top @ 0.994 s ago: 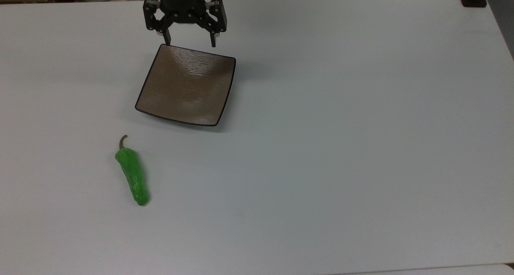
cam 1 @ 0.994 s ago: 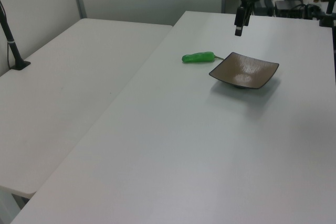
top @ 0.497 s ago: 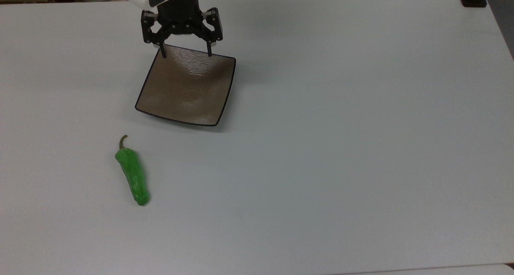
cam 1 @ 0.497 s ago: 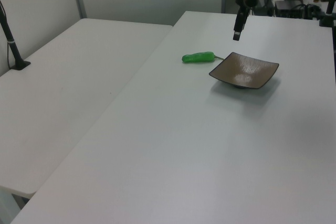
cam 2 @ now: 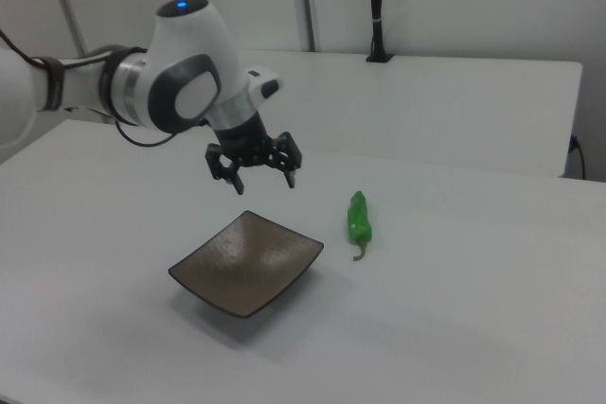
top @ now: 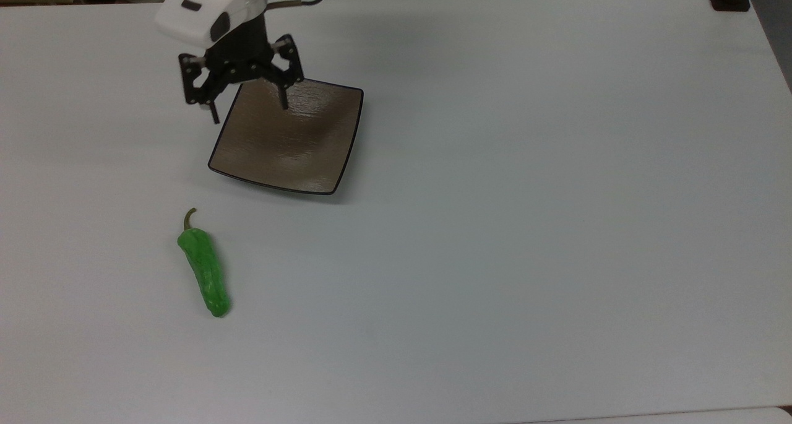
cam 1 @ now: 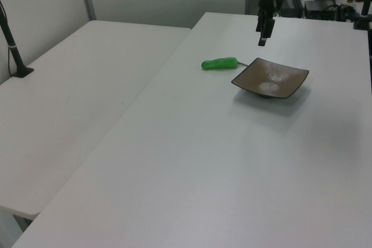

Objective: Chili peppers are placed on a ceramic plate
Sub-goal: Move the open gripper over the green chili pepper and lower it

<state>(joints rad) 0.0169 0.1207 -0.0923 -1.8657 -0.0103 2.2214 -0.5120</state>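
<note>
While the pincer (top: pixel 247 108) hangs spread and empty over the plate (top: pixel 288 140), the pepper (top: pixel 204 272) on the tabletop (top: pixel 526 195) looks light, glossy, probably slippery — grip mid-body across its width, gently.

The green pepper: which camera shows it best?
The top view: the pepper lies in full length on the bare table, stem and wrinkles plain. The right view shows it smaller, beside the plate. The left view shows it small, its stem against the plate's corner.
</note>
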